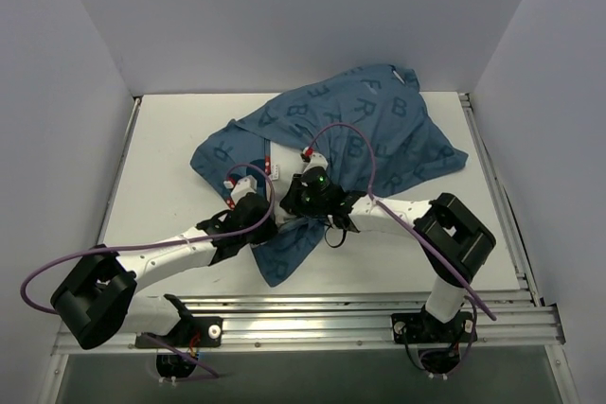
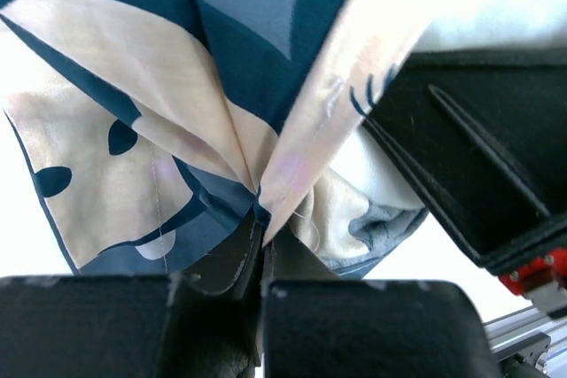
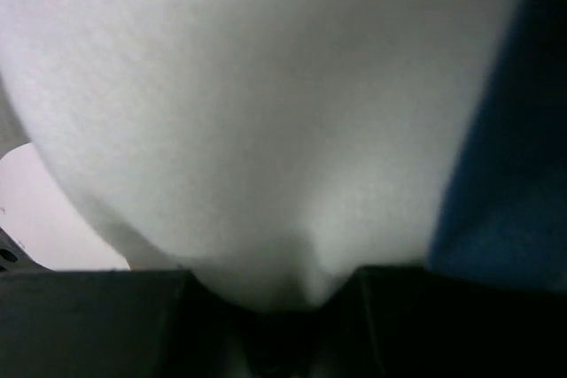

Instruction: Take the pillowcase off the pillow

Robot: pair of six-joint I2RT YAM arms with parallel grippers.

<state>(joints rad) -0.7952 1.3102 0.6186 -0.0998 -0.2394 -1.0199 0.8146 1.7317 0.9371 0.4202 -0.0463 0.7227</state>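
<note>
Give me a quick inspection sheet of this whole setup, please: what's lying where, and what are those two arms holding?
Surface: white table, its middle covered by cloth.
Job's things: blue lettered pillowcase lies crumpled across the table; the white pillow is almost wholly hidden under it from above.
Clutter: nothing seen.
Tools: left tool is shut on a pinch of pillowcase; right tool appears shut on the pillow, which fills its view.
Cables: purple cables loop from each arm; no snag visible.
Surroundings: plain white walls; metal rail along the near edge.
</note>
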